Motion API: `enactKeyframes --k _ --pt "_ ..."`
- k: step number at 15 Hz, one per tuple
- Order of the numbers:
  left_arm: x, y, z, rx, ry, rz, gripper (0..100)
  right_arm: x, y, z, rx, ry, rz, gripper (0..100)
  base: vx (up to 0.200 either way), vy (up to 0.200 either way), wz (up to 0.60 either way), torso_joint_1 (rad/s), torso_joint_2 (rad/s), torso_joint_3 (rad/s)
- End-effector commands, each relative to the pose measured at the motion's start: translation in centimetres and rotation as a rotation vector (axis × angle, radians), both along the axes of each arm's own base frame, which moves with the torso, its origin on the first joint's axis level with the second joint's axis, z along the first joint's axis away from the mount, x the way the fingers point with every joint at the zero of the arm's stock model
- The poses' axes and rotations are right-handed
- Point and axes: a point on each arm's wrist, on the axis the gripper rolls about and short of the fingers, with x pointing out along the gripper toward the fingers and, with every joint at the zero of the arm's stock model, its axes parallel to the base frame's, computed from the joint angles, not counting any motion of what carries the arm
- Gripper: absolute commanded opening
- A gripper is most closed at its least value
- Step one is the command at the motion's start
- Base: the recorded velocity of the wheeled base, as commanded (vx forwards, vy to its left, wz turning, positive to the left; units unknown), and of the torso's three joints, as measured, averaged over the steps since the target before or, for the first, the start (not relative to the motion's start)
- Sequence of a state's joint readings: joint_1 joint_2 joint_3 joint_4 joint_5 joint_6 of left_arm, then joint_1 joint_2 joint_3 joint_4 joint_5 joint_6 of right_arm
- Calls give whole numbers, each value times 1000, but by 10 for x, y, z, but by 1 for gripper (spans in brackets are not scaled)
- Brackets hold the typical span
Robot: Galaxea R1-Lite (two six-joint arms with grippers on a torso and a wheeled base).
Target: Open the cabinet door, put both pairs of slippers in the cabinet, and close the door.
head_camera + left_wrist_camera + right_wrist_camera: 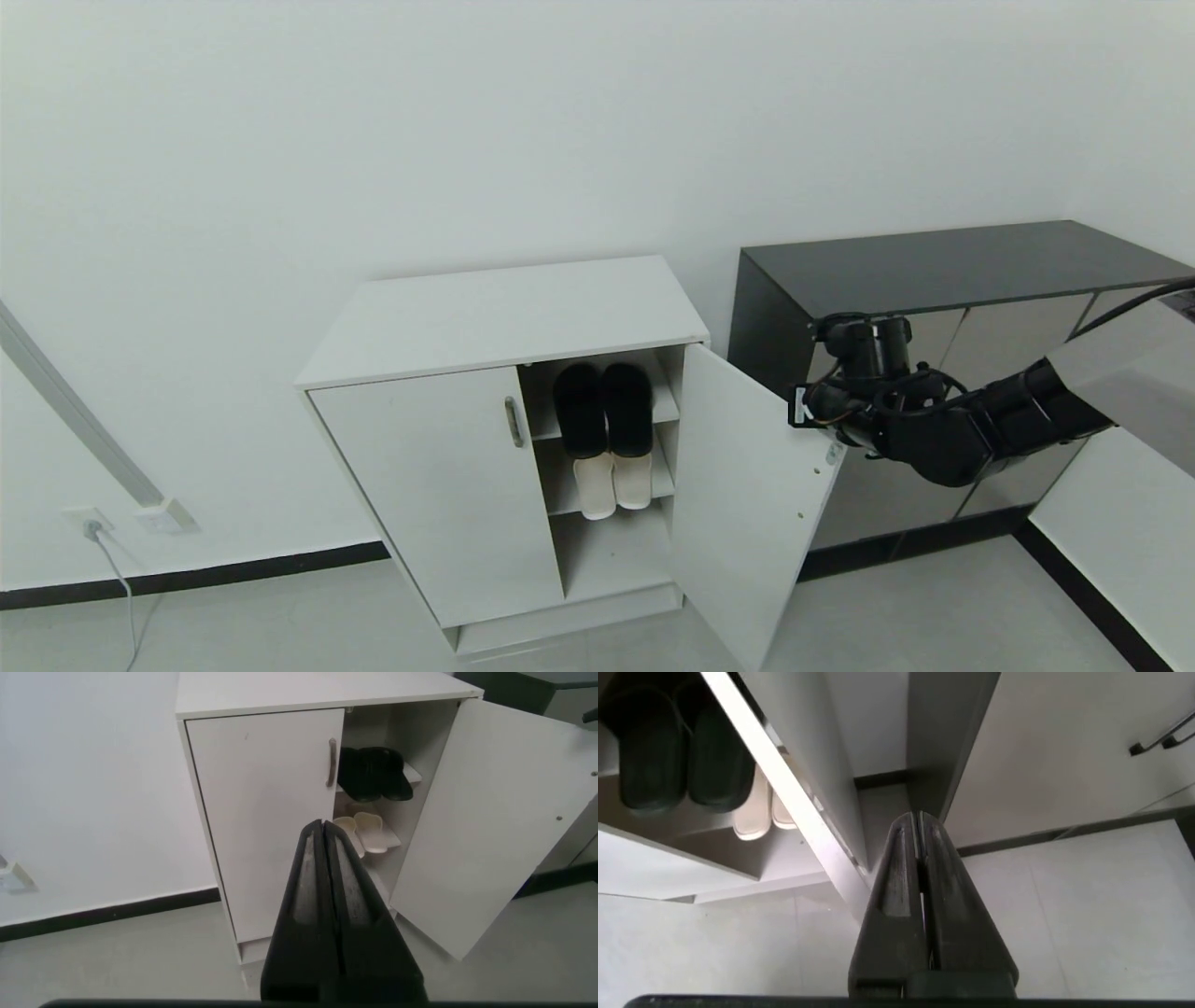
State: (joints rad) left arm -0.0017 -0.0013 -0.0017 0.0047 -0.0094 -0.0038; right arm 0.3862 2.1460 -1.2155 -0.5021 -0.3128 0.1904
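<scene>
Head view: the black slippers (604,408) lie side by side on the top shelf of the white cabinet (504,317), with the white slippers (613,485) directly below on the middle shelf. Both pairs sit behind the right door (747,495), which stands swung wide open. The left door (439,485) is closed, its handle (513,422) at the inner edge. The right end effector (805,407) sits just beside the open door's free edge, on its outer side, fingers pressed together and holding nothing; contact with the door cannot be made out. The left end effector (324,826) is likewise clamped closed and empty, facing the cabinet front from farther back. A dark sideboard (934,271) stands beside the cabinet.
</scene>
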Motion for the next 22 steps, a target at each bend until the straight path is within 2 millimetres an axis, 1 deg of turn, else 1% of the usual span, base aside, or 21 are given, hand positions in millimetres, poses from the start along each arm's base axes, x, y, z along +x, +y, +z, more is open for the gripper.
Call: enactKeyframes --k 1,4,7,8,10,11,13,15,16,20,22 --pt "0 0 0 -1 1 0 0 0 0 -3 -4 8 0 0 0 0 0 0 0 0" --pt "0 0 0 -1 1 0 0 -8 5 -3 -8 18 17 0 0 0 0 0 0 0" --pt "0 0 0 -1 1 0 0 -29 24 -2 -15 33 80 0 0 0 0 0 0 0" --pt "0 0 0 -1 1 0 0 -37 32 1 -11 29 105 0 0 0 0 0 0 0" --pt "0 0 0 -1 1 0 0 -65 59 10 18 19 184 0 0 0 0 0 0 0" --pt "0 0 0 -2 1 0 0 -80 69 19 30 5 227 0 0 0 0 0 0 0" --pt "0 0 0 -2 1 0 0 -98 79 28 42 -7 283 0 0 0 0 0 0 0" --pt "0 0 0 -2 1 0 0 -111 83 31 58 -9 337 0 0 0 0 0 0 0" --pt "0 0 0 -2 1 0 0 -114 82 29 64 -10 355 0 0 0 0 0 0 0" --pt "0 0 0 -2 1 0 0 -118 76 20 80 -52 403 0 0 0 0 0 0 0" --pt "0 0 0 -1 1 0 0 -121 74 16 64 -39 406 0 0 0 0 0 0 0"
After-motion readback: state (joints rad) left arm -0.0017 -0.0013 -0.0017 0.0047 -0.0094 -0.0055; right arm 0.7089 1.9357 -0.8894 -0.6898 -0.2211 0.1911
